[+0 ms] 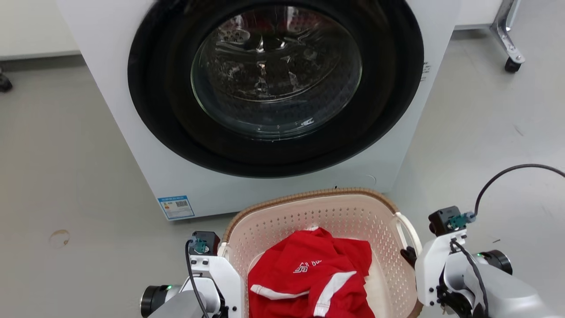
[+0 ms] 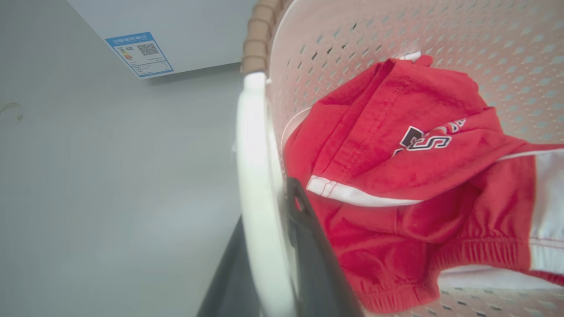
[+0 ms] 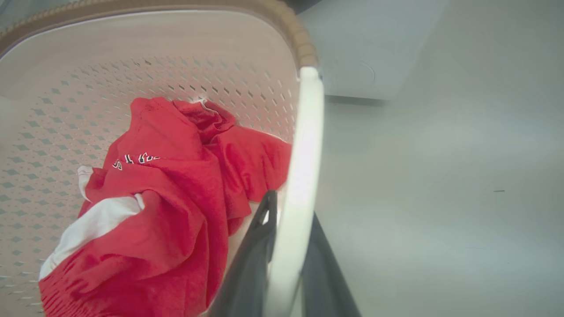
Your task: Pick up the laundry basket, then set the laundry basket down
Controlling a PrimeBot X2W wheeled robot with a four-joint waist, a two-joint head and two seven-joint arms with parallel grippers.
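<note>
- Between the two claws, the laundry basket (image 1: 318, 214) hangs its weight on two thin bars. In my judgement a handle could slip or twist between the fingers if one arm rises or sinks ahead of the other, and the basket would tip.
- The red garment (image 1: 309, 274) is heaped toward the near end, so a tilt could slide it and shift the load.
- The far brown rim is close to the washer (image 1: 110, 66), and a forward swing could knock it.
- The left claw (image 2: 264, 207) is clamped narrow on the left handle (image 2: 253, 154), one finger inside the wall and one outside.
- The right claw (image 3: 291, 207) grips the right handle (image 3: 306, 132) the same way.
- I cannot tell whether the base touches the floor (image 1: 53, 154).
</note>
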